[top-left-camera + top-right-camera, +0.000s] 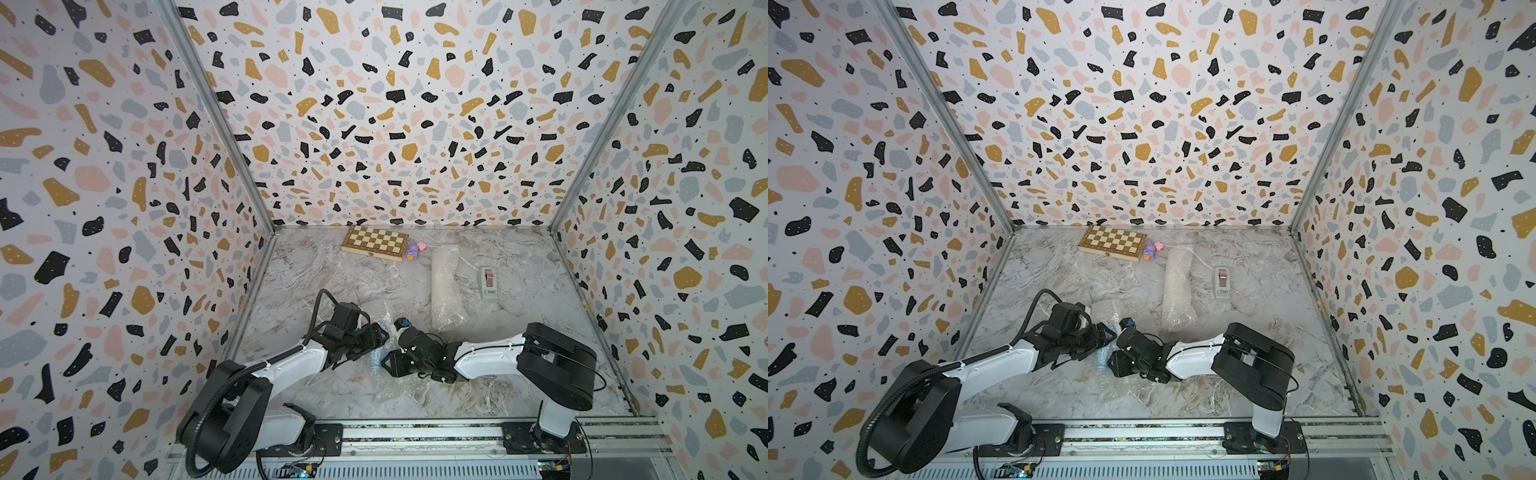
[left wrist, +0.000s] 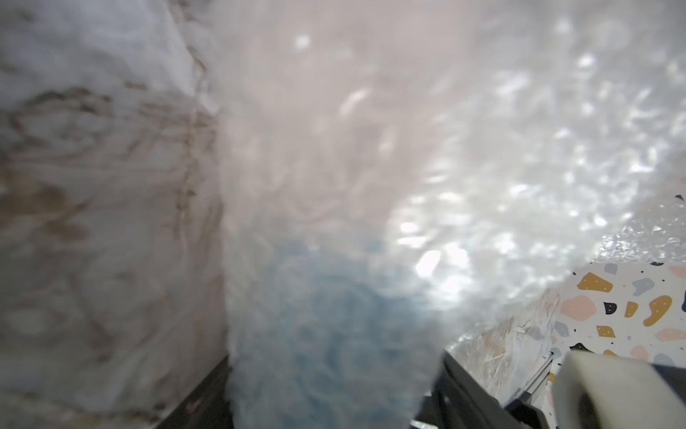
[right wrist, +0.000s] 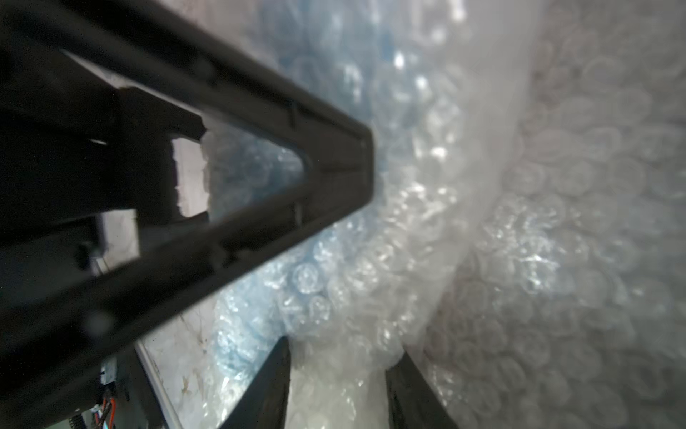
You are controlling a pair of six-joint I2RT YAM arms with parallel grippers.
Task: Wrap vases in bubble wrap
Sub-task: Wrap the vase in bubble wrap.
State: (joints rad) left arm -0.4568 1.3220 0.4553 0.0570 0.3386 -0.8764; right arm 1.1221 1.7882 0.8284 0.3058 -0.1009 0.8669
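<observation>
The light blue vase point(image 2: 326, 334) shows only as a blue shape through bubble wrap point(image 2: 482, 148). My left gripper point(image 2: 330, 390) stands around this wrapped vase, which fills the gap between the dark fingers. In the right wrist view my right gripper point(image 3: 343, 347) is shut on a bunched fold of the bubble wrap point(image 3: 427, 223), next to the blue vase point(image 3: 334, 74) and a left finger point(image 3: 334, 167). In both top views the left gripper point(image 1: 380, 334) point(image 1: 1102, 332) and the right gripper point(image 1: 392, 361) point(image 1: 1117, 363) meet at the front middle. A long bubble-wrapped bundle point(image 1: 444, 286) lies behind; its contents are hidden.
A white tape dispenser point(image 1: 488, 282) sits right of the long bundle. A wooden chessboard point(image 1: 374, 243) and small coloured toys point(image 1: 415, 249) lie by the back wall. Patterned walls close in the marble tabletop point(image 1: 316, 274) on three sides. A rail point(image 1: 415, 434) runs along the front.
</observation>
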